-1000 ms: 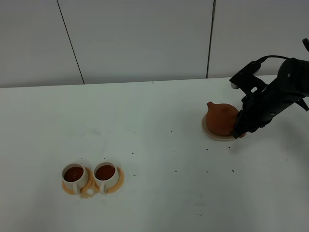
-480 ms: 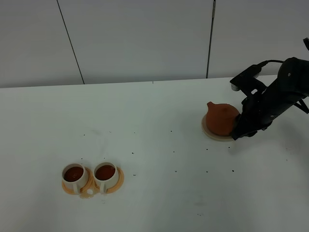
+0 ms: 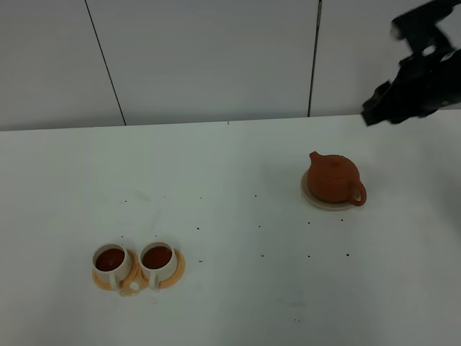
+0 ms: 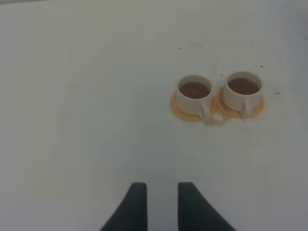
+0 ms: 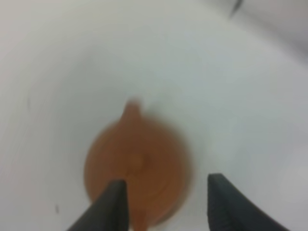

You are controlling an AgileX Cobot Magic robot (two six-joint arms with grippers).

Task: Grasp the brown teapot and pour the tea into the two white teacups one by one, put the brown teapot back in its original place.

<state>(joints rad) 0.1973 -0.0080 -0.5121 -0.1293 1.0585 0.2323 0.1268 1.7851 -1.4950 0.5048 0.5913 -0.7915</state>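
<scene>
Teacups stand nearest the camera in the high view: the two white teacups [image 3: 134, 264] sit side by side, not quite touching, on orange saucers [image 3: 173, 272] at the front left of the white table [image 3: 238, 303], both filled with dark reddish-brown tea. Small dark specks [image 3: 262, 255] are scattered over the tabletop around and beyond them. Farther back and to the right, the brown teapot [image 3: 333, 179] rests upright on the beige coaster [image 3: 311, 196], lid on, spout toward the left, handle toward the right, nothing touching it. Above and behind it the right gripper [image 3: 377, 108] hangs in the air, jaws spread apart and empty; its wrist view, blurred, looks down on the teapot between the parted fingers [image 5: 113, 204]. The left gripper [image 4: 159, 204] also stands parted and empty over bare table, well apart from the cups. Behind the table rises a pale grey panelled wall [image 3: 209, 58] with dark seams.
</scene>
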